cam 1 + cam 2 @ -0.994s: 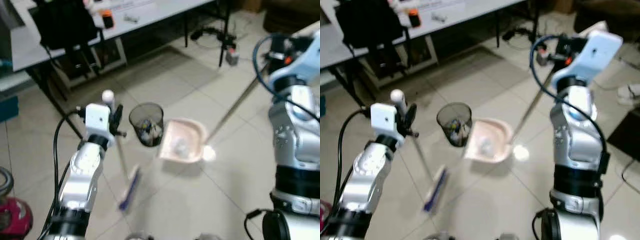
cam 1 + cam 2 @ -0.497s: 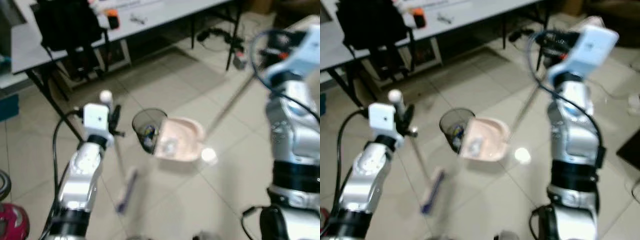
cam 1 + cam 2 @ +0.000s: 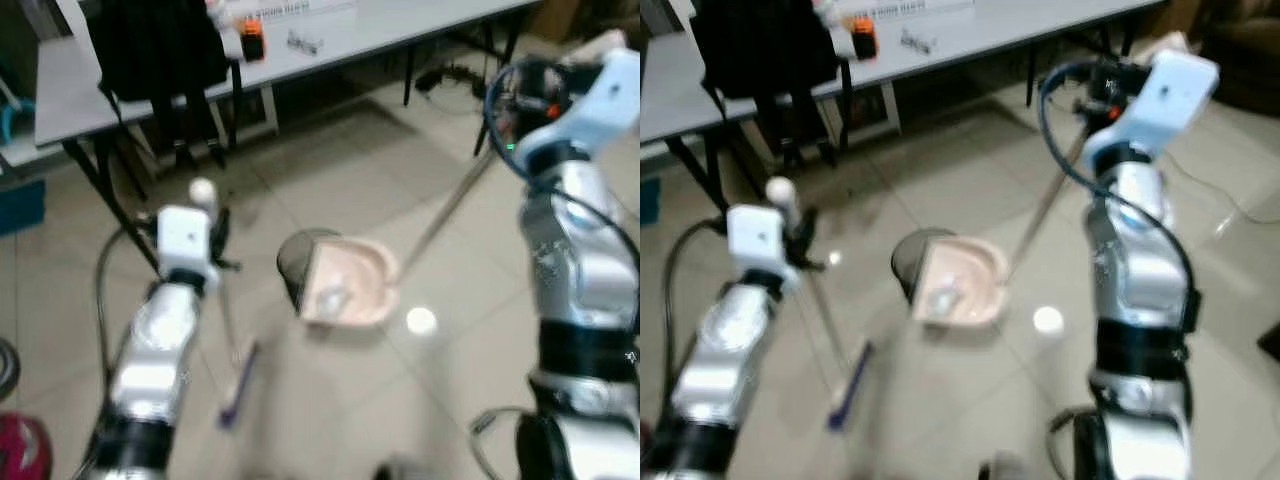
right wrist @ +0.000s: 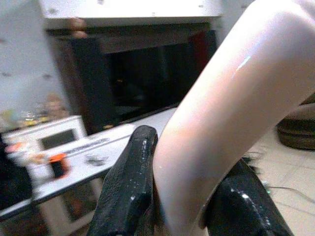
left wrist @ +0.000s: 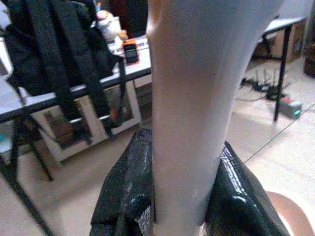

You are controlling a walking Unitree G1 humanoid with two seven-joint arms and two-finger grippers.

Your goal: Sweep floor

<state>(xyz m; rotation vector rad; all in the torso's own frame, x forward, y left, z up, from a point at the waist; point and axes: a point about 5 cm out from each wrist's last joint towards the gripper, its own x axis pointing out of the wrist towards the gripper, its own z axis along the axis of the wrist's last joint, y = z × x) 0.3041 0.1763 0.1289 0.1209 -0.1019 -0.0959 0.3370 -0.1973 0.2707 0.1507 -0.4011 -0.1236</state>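
Observation:
My left gripper (image 3: 213, 243) is shut on the pale broom handle (image 5: 189, 98), its black fingers (image 5: 127, 192) pressed on both sides. The broom slants down to its blue head (image 3: 237, 386) on the tiled floor. My right gripper (image 3: 512, 92), raised at the right, is shut on the long pink dustpan handle (image 4: 221, 123). The handle runs down to the pink dustpan (image 3: 346, 281), which is tipped against the mouth of the black waste bin (image 3: 293, 259). Pale debris lies in the pan.
A bright spot of reflected light shows on the floor just right of the dustpan. A grey table (image 3: 330, 40) with black legs stands behind, with a black backpack (image 3: 150, 50) hanging from it. Cables lie at the back right. A red object (image 3: 25, 450) sits bottom left.
The dustpan has moved left from beside the bin to over its mouth and tilted up. The camera has shifted a little; both grippers keep their hold.

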